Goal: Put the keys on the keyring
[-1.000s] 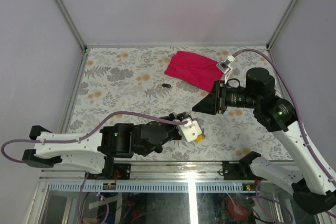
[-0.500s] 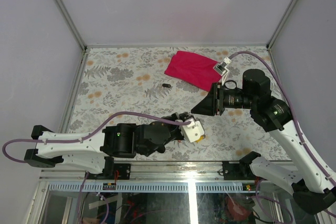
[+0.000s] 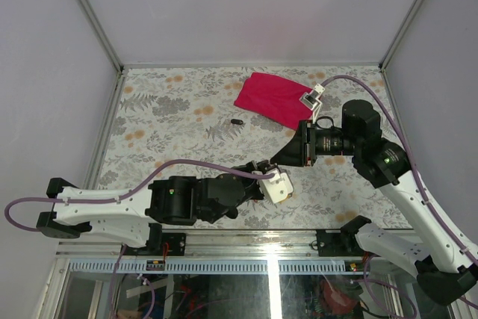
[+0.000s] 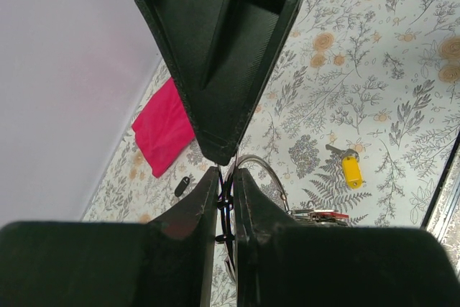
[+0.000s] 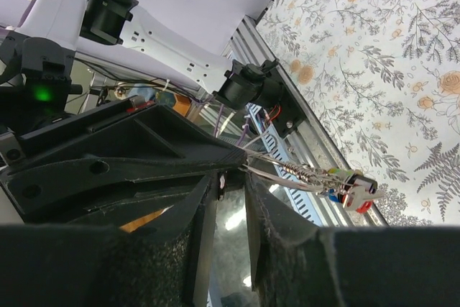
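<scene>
The keyring (image 4: 269, 170) hangs above the table between both grippers. My left gripper (image 4: 228, 177) is shut on its silver wire. My right gripper (image 5: 231, 181) meets it tip to tip (image 3: 278, 158), fingers nearly closed at the ring's wire (image 5: 298, 174); a small pale piece sits between them. The bunch of coloured keys (image 5: 352, 192), with a red head in it, hangs off the ring. The yellow key (image 4: 351, 170) lies on the table below. It is hidden under my left gripper (image 3: 267, 166) in the top view.
A magenta cloth (image 3: 272, 98) lies at the back right of the flowered table (image 3: 172, 110). A small black object (image 3: 236, 121) lies left of it. The table's metal front rail (image 3: 246, 235) runs just below the grippers. Grey walls close in three sides.
My right gripper has closed further where it meets the left gripper. The yellow key showed beside the left gripper's camera before; the gripper now covers it in the top view.
</scene>
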Controlling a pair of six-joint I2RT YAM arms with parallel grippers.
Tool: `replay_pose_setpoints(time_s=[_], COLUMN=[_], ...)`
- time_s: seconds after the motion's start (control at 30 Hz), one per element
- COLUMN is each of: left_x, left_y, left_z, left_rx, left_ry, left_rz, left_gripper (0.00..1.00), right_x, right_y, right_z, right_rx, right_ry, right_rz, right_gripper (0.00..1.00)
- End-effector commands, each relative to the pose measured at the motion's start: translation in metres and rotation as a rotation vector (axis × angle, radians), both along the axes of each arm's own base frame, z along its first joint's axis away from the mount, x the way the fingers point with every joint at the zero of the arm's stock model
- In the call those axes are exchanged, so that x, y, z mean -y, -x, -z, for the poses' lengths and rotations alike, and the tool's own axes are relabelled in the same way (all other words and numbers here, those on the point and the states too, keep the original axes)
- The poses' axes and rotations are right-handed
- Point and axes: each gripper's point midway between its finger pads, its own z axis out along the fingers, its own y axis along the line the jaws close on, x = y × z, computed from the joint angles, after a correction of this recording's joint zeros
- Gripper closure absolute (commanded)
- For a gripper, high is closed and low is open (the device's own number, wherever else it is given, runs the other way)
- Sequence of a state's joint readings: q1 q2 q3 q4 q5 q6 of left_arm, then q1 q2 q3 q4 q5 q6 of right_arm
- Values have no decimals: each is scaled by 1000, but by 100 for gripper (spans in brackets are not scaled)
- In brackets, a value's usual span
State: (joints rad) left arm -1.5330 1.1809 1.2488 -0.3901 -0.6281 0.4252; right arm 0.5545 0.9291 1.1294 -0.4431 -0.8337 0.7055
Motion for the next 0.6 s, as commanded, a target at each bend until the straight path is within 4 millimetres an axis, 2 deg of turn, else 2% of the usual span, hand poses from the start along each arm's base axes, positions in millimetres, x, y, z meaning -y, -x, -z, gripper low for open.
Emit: replay_pose_setpoints(time_s=[0.0, 0.1, 0.17, 0.33, 0.43, 0.57], left_x=[6, 6, 6, 8, 8, 3], left_y=[-1, 0, 0, 7, 15, 24], left_z=[-35, -35, -36, -33, -33, -34], left_rx=[23, 22, 19, -26, -75, -154], left_ry=[113, 114, 117, 124, 152, 194], left_rz=[-10, -8, -9, 20, 55, 126], left_gripper=[100, 100, 100, 100, 100, 100], right_x=[-2, -2, -3, 2, 11, 26], right_y=[11, 11, 11, 7, -4, -17], right_z=[-15, -18, -20, -34, -38, -42], right_rx=[31, 42, 55, 209, 371, 640], right_ry=[-59, -70, -79, -94, -68, -47], right_rz=[-54, -57, -62, -30, 45, 145], right_gripper=[73, 79, 79, 58, 53, 53])
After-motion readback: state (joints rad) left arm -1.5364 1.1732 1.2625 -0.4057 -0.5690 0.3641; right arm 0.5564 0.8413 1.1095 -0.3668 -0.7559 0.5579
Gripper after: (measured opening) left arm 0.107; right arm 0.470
